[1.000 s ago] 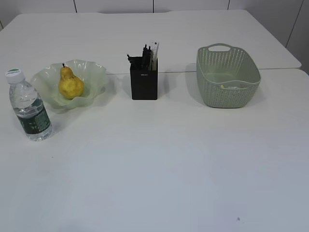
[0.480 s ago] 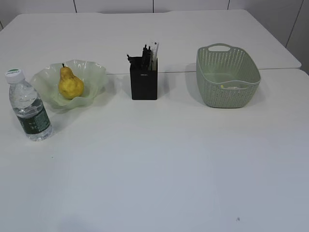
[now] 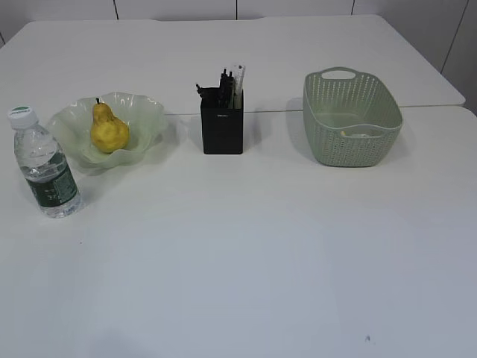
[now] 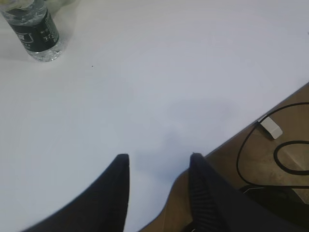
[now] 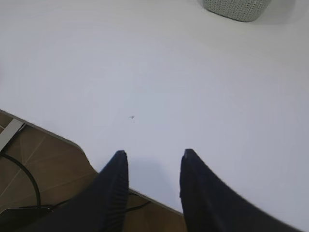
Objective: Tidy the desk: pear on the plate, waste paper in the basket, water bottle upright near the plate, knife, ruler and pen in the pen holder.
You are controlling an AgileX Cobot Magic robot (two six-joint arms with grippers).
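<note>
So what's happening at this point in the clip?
Nothing is being handled. Both arms are pulled back at the near edge of the desk; the left gripper and right gripper hang open and empty. The desk looks tidy: the pear sits in the plate, the water bottle stands upright beside it, the pen holder has items sticking out of it, and something small lies in the basket, though I can't tell what it is.

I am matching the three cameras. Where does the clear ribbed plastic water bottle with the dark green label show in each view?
Exterior view: clear ribbed water bottle upright at far left, beside the wavy green plate.
Left wrist view: top left corner, cap cropped.
Right wrist view: not in it.
Shared landmark: the white desk.
</note>
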